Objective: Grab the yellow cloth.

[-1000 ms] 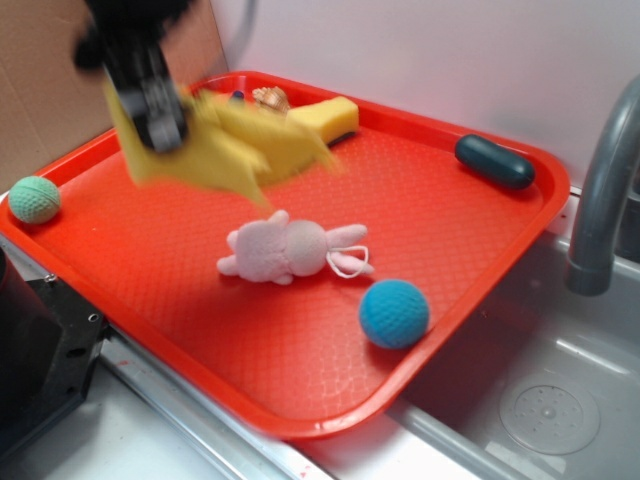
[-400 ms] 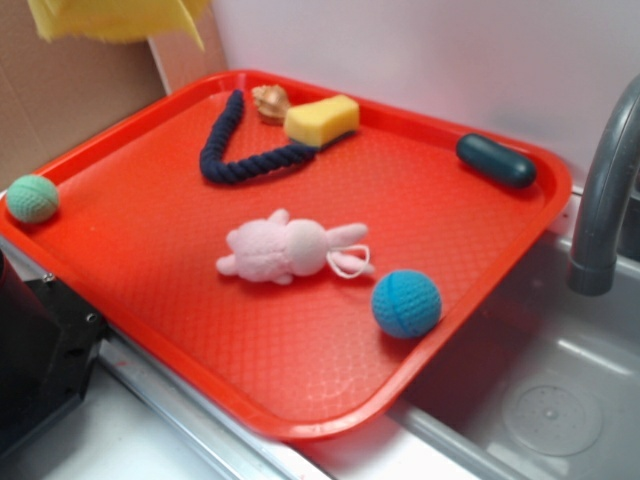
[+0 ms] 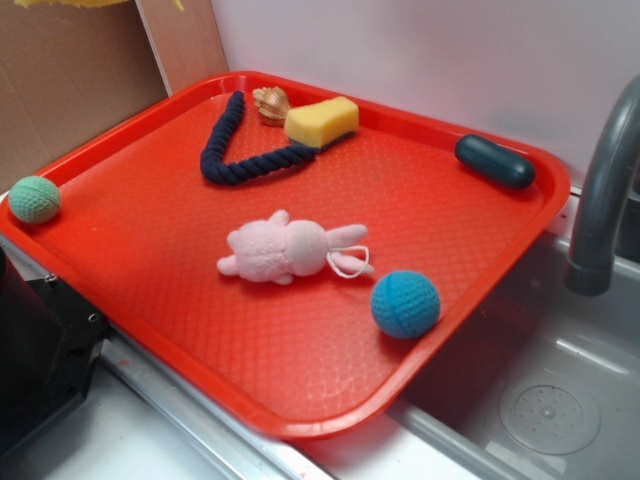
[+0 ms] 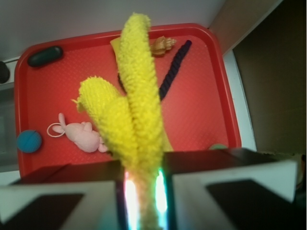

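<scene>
The yellow cloth hangs in thick mustard folds from my gripper, whose jaws are shut on its bunched top. In the wrist view it dangles high above the red tray. From the exterior view only a thin sliver of the yellow cloth shows at the top left edge, and the gripper itself is out of that frame.
On the red tray lie a pink plush bunny, a blue ball, a green ball, a navy rope, a yellow sponge, a shell and a dark green oblong. A grey faucet and sink are at right, cardboard at left.
The gripper has risen with the cloth, from just above the tray's back left to nearly out of the top of the exterior view. The navy rope is uncovered. The blue ball shifted slightly right.
</scene>
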